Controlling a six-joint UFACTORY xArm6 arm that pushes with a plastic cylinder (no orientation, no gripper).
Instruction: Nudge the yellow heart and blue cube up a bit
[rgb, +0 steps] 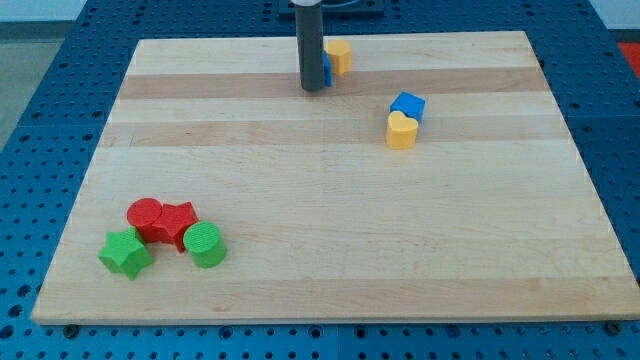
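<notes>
At the upper right sit one yellow heart and one blue cube, touching; my tip, a bare rod with nothing to open, stands upper middle, well apart.

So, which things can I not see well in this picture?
- Blue block, camera view: mostly hidden behind the rod, so its shape is unclear.
- My tip: whether it touches that block cannot be told.
- Yellow block near the view's top: partly hidden by the blue block.
- Rod's upper part: cut off by the top edge.
</notes>
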